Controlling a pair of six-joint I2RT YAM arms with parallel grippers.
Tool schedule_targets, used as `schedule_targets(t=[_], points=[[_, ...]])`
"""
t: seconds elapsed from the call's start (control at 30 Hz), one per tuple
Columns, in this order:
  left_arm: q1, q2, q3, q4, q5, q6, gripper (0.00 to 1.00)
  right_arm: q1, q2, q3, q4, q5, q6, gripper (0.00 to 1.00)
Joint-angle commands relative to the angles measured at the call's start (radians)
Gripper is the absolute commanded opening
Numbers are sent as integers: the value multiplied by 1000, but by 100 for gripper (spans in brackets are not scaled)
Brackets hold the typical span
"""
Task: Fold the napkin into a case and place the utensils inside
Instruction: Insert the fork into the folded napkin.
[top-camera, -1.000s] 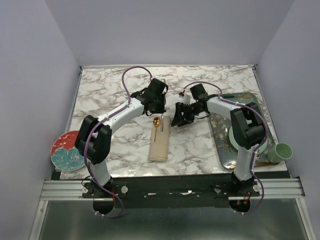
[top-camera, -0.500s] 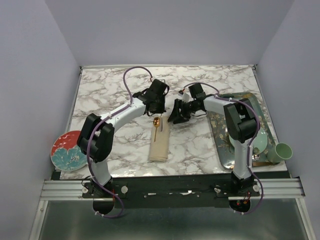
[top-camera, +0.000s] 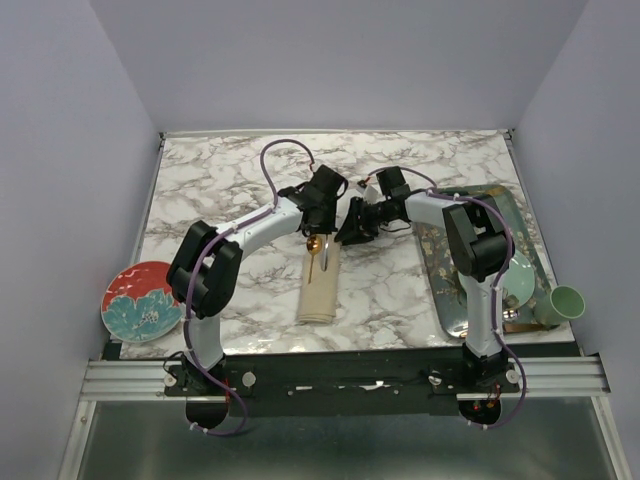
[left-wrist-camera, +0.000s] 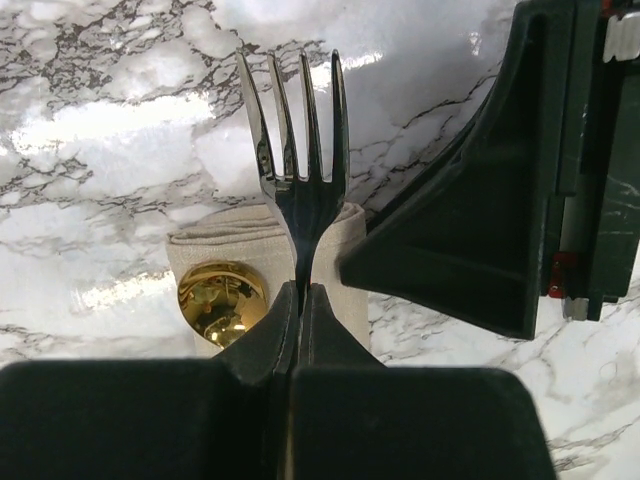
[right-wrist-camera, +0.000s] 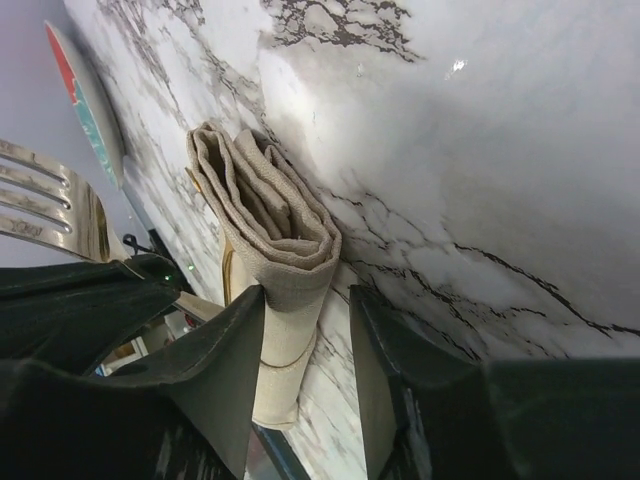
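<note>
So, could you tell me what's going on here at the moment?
The left hand pinches the silver fork by its handle over the far end of the folded napkin case. The gold spoon already sits in the case, bowl sticking out. The right hand, open, straddles a corner of that end.

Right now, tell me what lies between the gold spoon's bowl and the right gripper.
The fork, pinched in the left gripper, stands between the spoon's bowl and the right gripper, above the napkin case. The left wrist view shows it.
</note>
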Motion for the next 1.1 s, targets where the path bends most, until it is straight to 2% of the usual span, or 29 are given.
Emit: schedule_targets(t=[0.0,0.37,0.6,0.77,0.9,1.07], points=[[-17,4,27,-54,-11,-27,0,-4,42,4,7,55,13,46],[-56,-42,-39,-132,32,-64,0,-4,48,3,24,70,36,34],[-73,-68,-92,-134,52,-93,0,-4,45,0,32,84,42,32],[-83,-77,-106,-129,58,-96,0,-4,38,-9,40,99,47,24],[-90,-78,-118,-129,64,-99,0,-4,32,-14,41,107,39,10],[-91,-66,-125,-140,81,-103,0,-4,28,-20,46,107,44,8]])
